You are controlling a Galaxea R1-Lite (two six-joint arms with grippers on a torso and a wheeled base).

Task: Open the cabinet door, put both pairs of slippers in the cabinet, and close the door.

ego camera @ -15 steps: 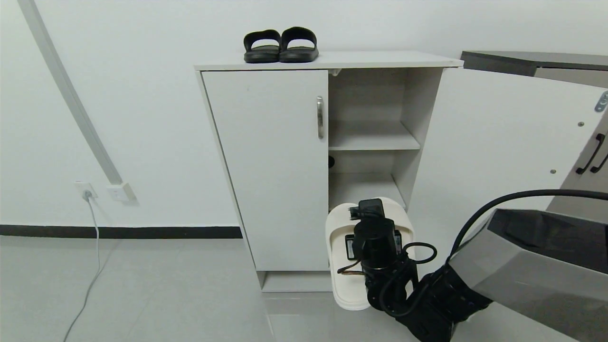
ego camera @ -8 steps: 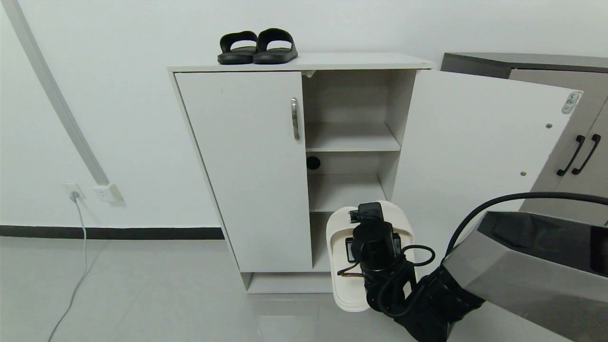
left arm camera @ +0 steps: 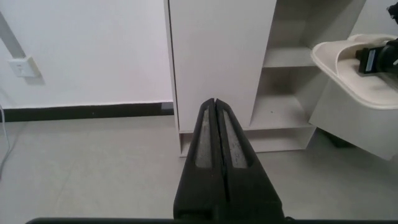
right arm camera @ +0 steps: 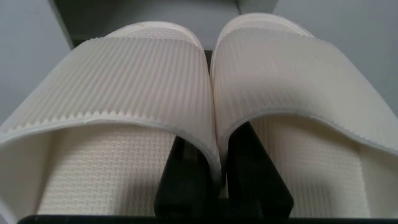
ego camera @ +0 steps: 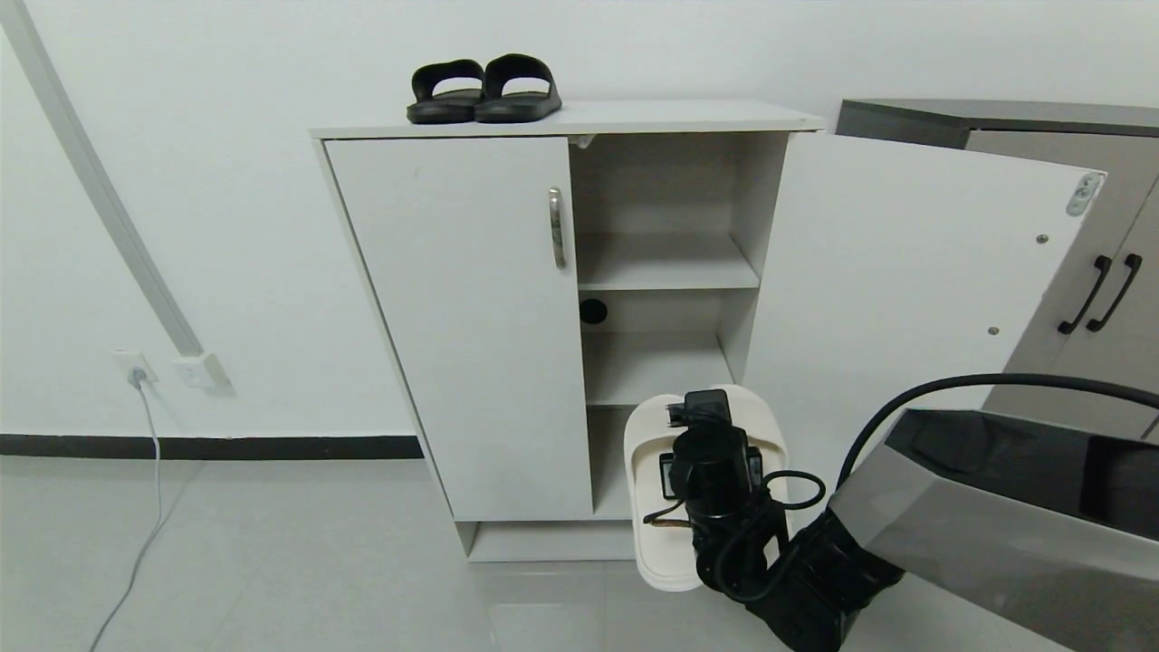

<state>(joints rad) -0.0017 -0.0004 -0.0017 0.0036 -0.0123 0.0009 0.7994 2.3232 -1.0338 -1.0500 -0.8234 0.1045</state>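
Between the fingers of the right end effector (ego camera: 699,409) are the two inner side walls of the white slippers (ego camera: 648,507), pinched together so that the pair hangs side by side off the floor (ego camera: 272,561), soles down and toes pointing away from the wrist. In the right wrist view the dark fingers (right arm camera: 186,177) reach in under the ribbed straps, clamped on the slippers' adjoining edges. Just ahead of this end effector stands the cabinet (ego camera: 471,317), its right door (ego camera: 905,290) swung wide open to the end effector's right and its left door (ego camera: 453,362) shut to its left. The bare shelves (ego camera: 665,267) lie ahead of and above the held pair. Higher up and to the left, on the cabinet top, rest the black slippers (ego camera: 484,91). The left end effector (left arm camera: 214,104) hangs low over the floor with its fingers pressed flat together on nothing, the cabinet front well ahead of it and the white slippers up to its right.
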